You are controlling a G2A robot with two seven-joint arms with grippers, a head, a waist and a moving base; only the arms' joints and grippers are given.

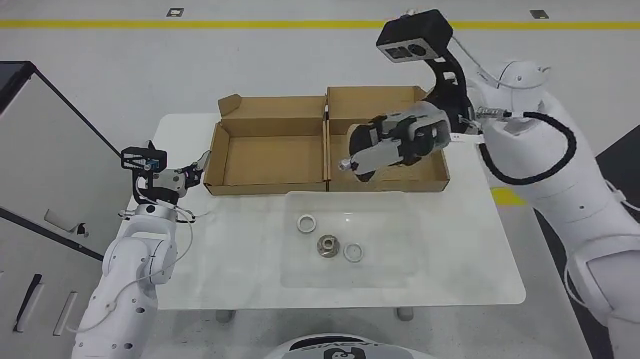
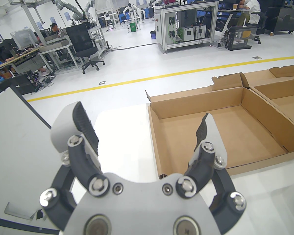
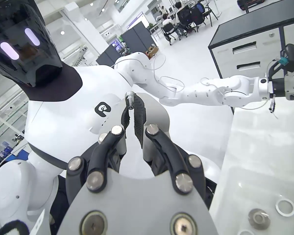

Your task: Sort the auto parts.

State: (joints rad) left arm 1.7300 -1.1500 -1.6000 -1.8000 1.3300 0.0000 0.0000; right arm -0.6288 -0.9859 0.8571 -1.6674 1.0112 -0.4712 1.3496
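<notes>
Pinches a small ribbed metal stud (image 3: 129, 98) at the very tips of the right gripper (image 3: 133, 105), over the right box (image 1: 380, 91) near the divider. Looks light, hard and slick; calls for a hold across the shank. Leaves the left gripper (image 2: 142, 116) spread wide and empty beside the left box (image 1: 270, 149).

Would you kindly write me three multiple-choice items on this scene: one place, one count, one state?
1. The right gripper hangs over: A the right box; B the floor; C a chair.
2. Parts lying in the clear tray: A one; B three; C six.
3. The left gripper is: A open; B shut on a ring; C shut on a flap.

A: its fingertips sit above that box.
B: two white rings and one metal part lie there.
A: its fingers stand apart, empty.
</notes>
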